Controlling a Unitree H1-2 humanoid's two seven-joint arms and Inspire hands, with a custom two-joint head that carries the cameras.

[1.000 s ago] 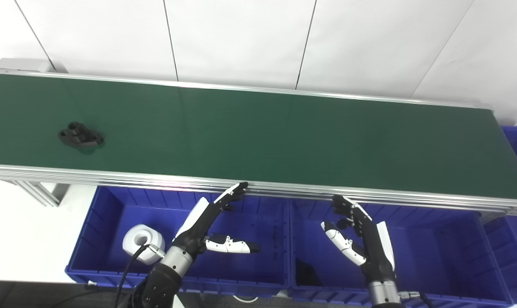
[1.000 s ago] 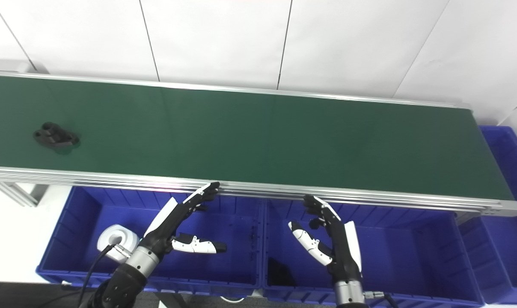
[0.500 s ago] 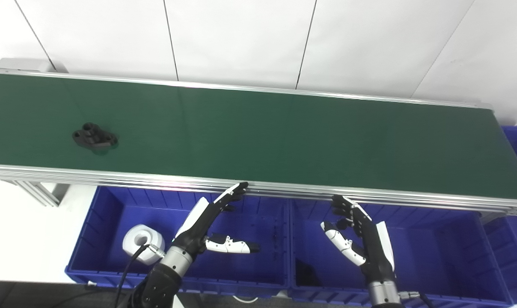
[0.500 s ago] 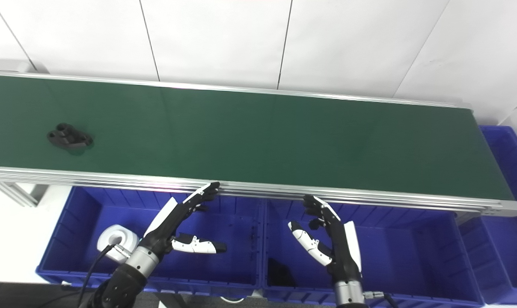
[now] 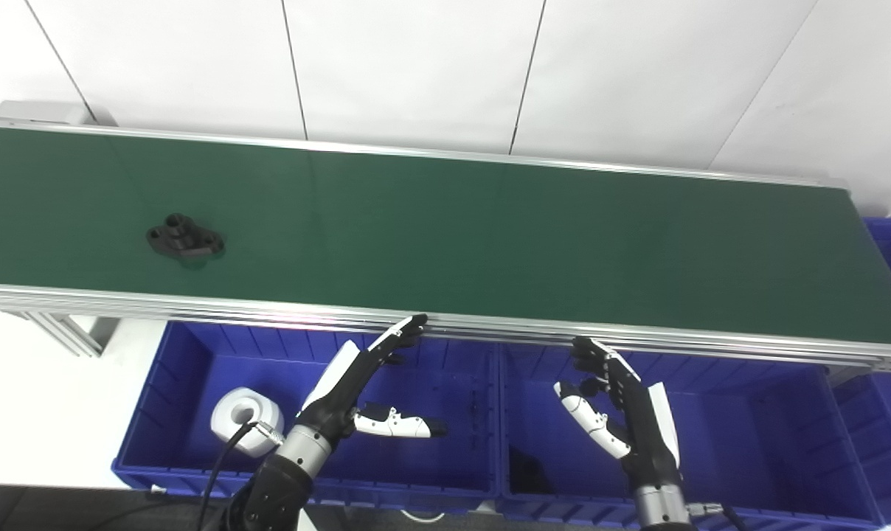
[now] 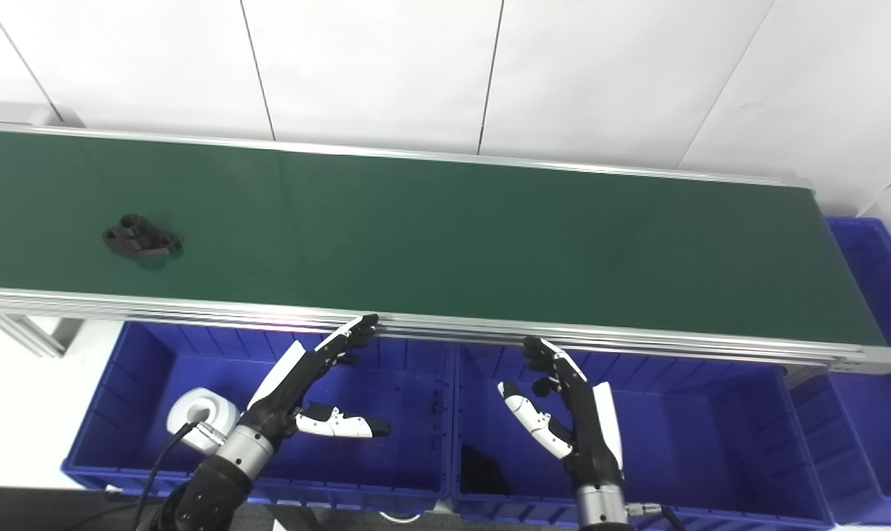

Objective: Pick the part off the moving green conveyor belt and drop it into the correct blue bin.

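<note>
I am waiting at the near rail of the green conveyor belt (image 5: 490, 221), with both hands hovering over the blue bins below it. My left hand (image 5: 357, 391) is spread wide and empty, fingertips reaching up to the belt's aluminium edge, thumb pointing sideways over the left blue bin (image 5: 195, 472). My right hand (image 5: 622, 409) is also empty, fingers apart and loosely curled, hanging above the middle blue bin (image 5: 785, 509). The black part (image 5: 185, 238) is lying flat on the belt far to my left, well apart from either hand (a flanged piece with a raised boss, as far as I can tell). A white ring-shaped part (image 5: 245, 417) is sitting in the left bin. So I judge this as the waiting step: next I am needing to time a reach, probably with my left hand, up over the rail to close on the part.
</note>
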